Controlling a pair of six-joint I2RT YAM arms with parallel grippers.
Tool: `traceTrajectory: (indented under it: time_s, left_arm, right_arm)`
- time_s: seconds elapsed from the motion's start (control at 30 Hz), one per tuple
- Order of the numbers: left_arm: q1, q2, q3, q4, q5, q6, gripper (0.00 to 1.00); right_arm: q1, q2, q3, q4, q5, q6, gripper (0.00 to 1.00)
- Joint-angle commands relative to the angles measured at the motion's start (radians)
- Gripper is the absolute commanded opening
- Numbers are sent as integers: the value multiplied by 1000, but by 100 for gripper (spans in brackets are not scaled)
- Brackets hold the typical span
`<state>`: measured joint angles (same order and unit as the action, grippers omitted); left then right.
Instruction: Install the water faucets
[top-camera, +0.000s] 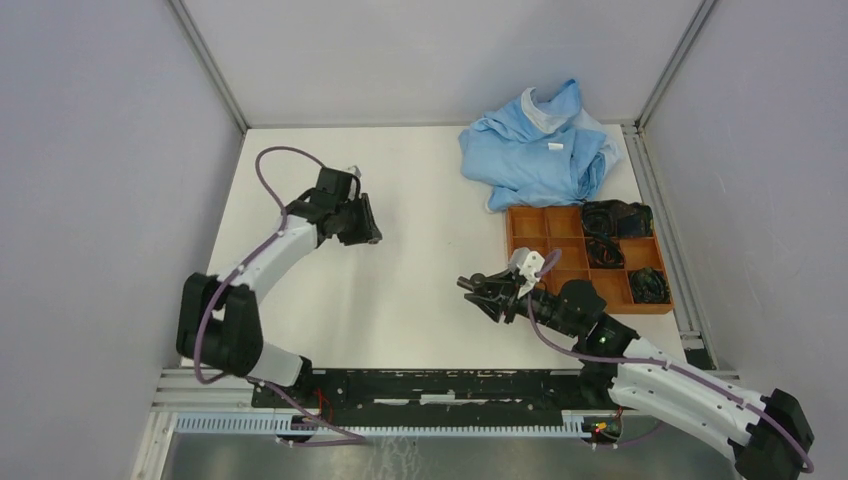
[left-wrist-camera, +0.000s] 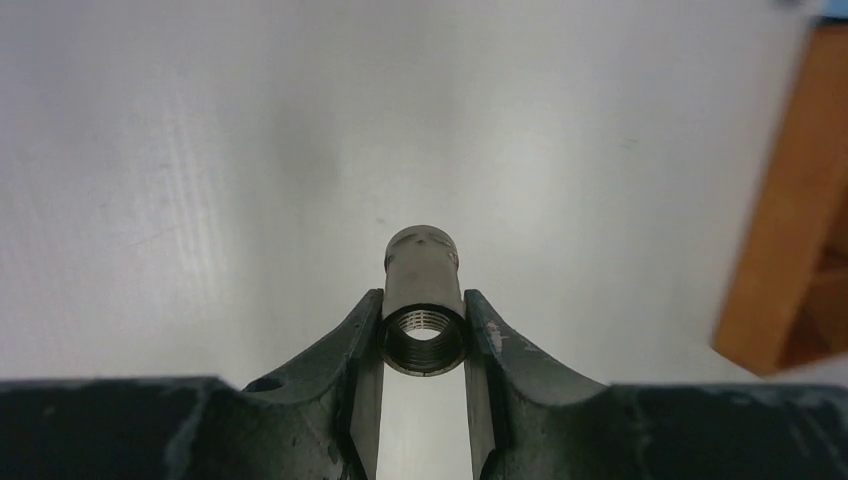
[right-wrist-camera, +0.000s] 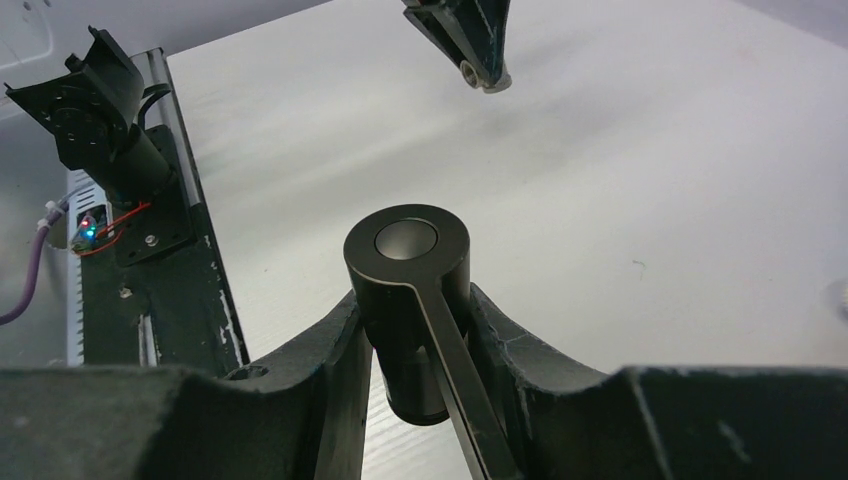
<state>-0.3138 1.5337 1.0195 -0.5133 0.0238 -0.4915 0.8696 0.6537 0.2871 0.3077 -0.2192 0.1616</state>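
Observation:
My left gripper (top-camera: 368, 230) hangs over the left middle of the white table (top-camera: 420, 200). In the left wrist view it (left-wrist-camera: 423, 312) is shut on a grey metal tube fitting (left-wrist-camera: 422, 275) whose threaded open end faces the camera. My right gripper (top-camera: 474, 288) is above the table's middle, left of the orange tray. In the right wrist view it (right-wrist-camera: 410, 305) is shut on a dark stubby cylinder (right-wrist-camera: 405, 265) with a flat lever arm running down it. The left gripper and the end of its fitting (right-wrist-camera: 484, 77) show at the top of the right wrist view. The two pieces are apart.
An orange compartment tray (top-camera: 535, 228) stands at the right and holds dark parts (top-camera: 612, 218) in several cells; its edge shows in the left wrist view (left-wrist-camera: 785, 210). A crumpled blue cloth (top-camera: 540, 145) lies behind it. Grey walls enclose the table. The black base rail (right-wrist-camera: 150, 260) runs along the near edge.

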Motion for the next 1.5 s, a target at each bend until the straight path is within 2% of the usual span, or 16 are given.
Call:
traceTrajectory:
  time_s: [0.0, 0.07, 0.13, 0.3, 0.37, 0.47, 0.63, 0.7, 0.83, 0.97, 1.13, 1.3, 1.47]
  left_arm:
    - [-1, -171, 55, 72, 514, 131, 2]
    - [-2, -196, 60, 78, 670, 118, 2]
    - [0, -206, 35, 116, 808, 9, 2]
    - [-3, -195, -2, 190, 1123, -150, 2]
    - [-4, -227, -20, 208, 1175, -194, 2]
    - [-5, -282, -54, 315, 1241, -341, 2]
    - [-59, -336, -147, 555, 1255, -603, 2]
    - [-91, -344, -168, 589, 1260, -647, 2]
    - [-99, -365, -163, 535, 1303, -618, 2]
    - [-98, -347, -107, 279, 1338, -385, 2]
    - [-99, -312, -86, 72, 1381, -158, 2]
    - [-99, -321, -81, 52, 1375, -148, 2]
    - [-101, -347, -76, 52, 1367, -178, 2]
  right_arm:
    - [0, -72, 3, 127, -12, -138, 0]
    - [0, -62, 55, 73, -55, -211, 0]
    - [5, -59, 84, 51, -80, -266, 0]
    - [42, -128, 60, 96, -45, -398, 0]
    - [59, -150, 49, 117, -16, -445, 0]
    - [117, -155, 64, 92, 63, -520, 0]
    - [252, -160, 74, 75, 245, -655, 0]
    - [302, -154, 74, 77, 328, -704, 0]
    - [434, -126, 73, 93, 509, -823, 0]
    - [631, -55, 60, 143, 746, -999, 0]
    - [842, 11, -20, 330, 1040, -1248, 0]
    - [991, 131, -126, 712, 1206, -1618, 0]
    - [1032, 319, -198, 1164, 1201, -1956, 0]
